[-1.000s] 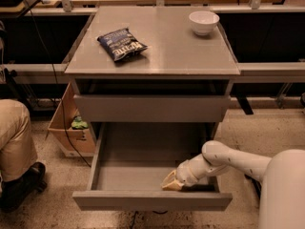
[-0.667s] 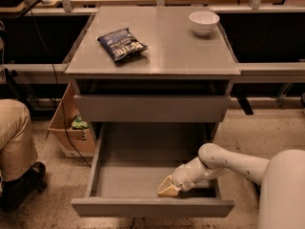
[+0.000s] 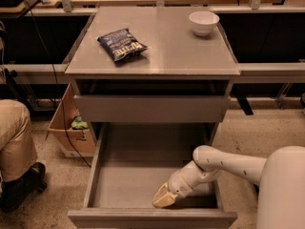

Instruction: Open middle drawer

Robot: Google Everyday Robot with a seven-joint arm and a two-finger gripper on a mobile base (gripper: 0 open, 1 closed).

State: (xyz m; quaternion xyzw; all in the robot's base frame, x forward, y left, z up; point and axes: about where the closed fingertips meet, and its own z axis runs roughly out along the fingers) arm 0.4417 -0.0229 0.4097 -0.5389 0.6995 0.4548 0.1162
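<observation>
The middle drawer [image 3: 143, 175] is pulled far out of the grey cabinet, so its shallow grey box interior shows, and nothing lies in it. Its flat front panel [image 3: 151, 219] is at the bottom of the view. My gripper [image 3: 164, 197] reaches in from the right on a white arm [image 3: 224, 163]. Its tan tip sits inside the drawer, low against the inner side of the front panel, near the centre. Above the open drawer, another grey drawer front [image 3: 151, 109] is closed.
On the cabinet top [image 3: 181, 51] lie a dark chip bag [image 3: 122, 44] and a white bowl [image 3: 204, 22]. A person's leg and shoe [image 3: 16, 151] are at the left. A cardboard box [image 3: 71, 128] stands beside the cabinet. Tables run along the back.
The drawer has slid further out toward the camera. My gripper moved with it, toward the front and slightly left.
</observation>
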